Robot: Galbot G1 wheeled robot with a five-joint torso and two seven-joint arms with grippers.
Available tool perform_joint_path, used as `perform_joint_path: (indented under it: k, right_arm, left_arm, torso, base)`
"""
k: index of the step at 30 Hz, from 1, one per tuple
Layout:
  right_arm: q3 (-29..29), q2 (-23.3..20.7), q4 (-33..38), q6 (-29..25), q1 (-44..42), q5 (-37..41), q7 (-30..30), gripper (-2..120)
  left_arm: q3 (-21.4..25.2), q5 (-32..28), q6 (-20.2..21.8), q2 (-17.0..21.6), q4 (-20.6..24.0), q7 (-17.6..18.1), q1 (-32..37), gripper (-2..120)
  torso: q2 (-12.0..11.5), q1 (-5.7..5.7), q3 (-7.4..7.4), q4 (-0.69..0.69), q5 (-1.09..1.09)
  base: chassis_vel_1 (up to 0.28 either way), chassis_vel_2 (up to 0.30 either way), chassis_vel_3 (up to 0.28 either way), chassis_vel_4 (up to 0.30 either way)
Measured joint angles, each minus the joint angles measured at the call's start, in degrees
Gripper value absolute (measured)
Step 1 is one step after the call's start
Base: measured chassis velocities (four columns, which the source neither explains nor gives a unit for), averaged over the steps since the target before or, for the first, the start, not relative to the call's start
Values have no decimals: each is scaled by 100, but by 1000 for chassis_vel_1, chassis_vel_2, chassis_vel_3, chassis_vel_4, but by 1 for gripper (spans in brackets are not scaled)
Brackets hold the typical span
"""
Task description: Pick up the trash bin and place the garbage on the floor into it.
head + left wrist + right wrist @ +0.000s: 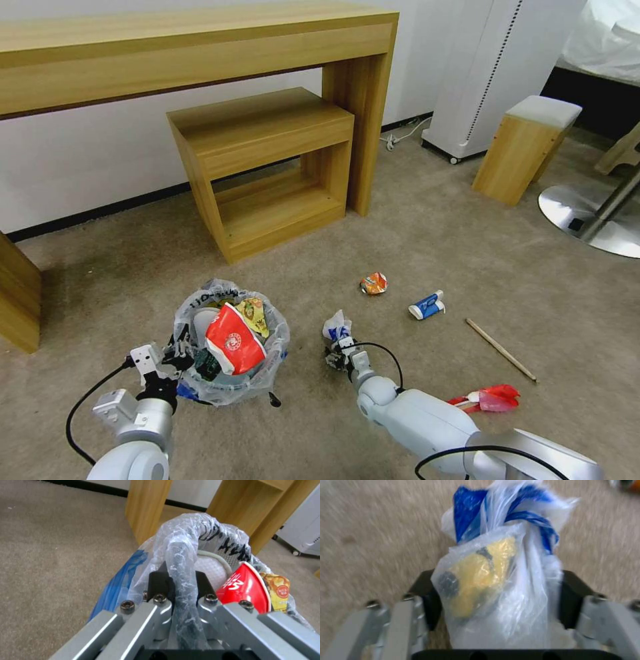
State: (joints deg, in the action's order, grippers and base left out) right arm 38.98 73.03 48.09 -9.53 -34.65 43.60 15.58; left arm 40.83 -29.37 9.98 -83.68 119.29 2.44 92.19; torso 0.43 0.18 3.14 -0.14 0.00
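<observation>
Left gripper (175, 357) clamps the trash bin (230, 373) rim, right gripper (335, 352) is closing on one blue-and-white wrapper (337, 328) — four litter pieces beyond it.

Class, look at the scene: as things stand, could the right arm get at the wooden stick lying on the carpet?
Probably not straight away. The right end effector is closing on a blue-and-white plastic wrapper, so it has no free grip. Otherwise the way looks free: the wooden stick lies on bare floor on the robot's right side.
</observation>
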Motion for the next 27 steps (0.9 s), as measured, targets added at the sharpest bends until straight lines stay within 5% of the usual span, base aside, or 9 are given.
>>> perform_joint_path:
  k: [2, 3, 5, 13, 21, 27]
  right_arm:
    - [-67, -162, 238, -191, -26, -4, -155, 53]
    - [-219, -590, 738, -609, -105, 76, -579, 38]
    - [-410, -1111, 1225, -1166, -214, 50, -1172, 28]
    - [-779, -2331, 3174, -2165, -521, 283, -2543, 2]
    - [-798, -3036, 4706, -2302, -269, 376, -2907, 0]
    - [-125, -2893, 4909, -2164, 324, 521, -2950, 0]
  left_arm:
    - [8, 1, -5, 6, -32, 0, -4, 3]
    - [32, -1, -12, 19, -81, 1, -17, 3]
    - [65, -9, -12, 45, -126, 10, -41, 3]
    - [65, -25, -11, 62, -272, 51, -154, 3]
    - [-17, 44, 12, -19, -265, 53, -162, 3]
    - [-100, 100, 59, -93, -54, 53, -80, 3]
  torso:
    - [0, 0, 0, 1, 0]
    - [0, 0, 0, 2, 3]
    - [0, 0, 0, -1, 0]
    - [1, 0, -1, 1, 1]
    - [0, 0, -1, 0, -2]
    - [1, 0, 0, 0, -1]
  base:
    - [0, 0, 0, 0]
    - [0, 0, 0, 0]
    - [0, 0, 0, 0]
    - [0, 0, 0, 0]
    - [0, 0, 0, 0]
    - [0, 0, 0, 0]
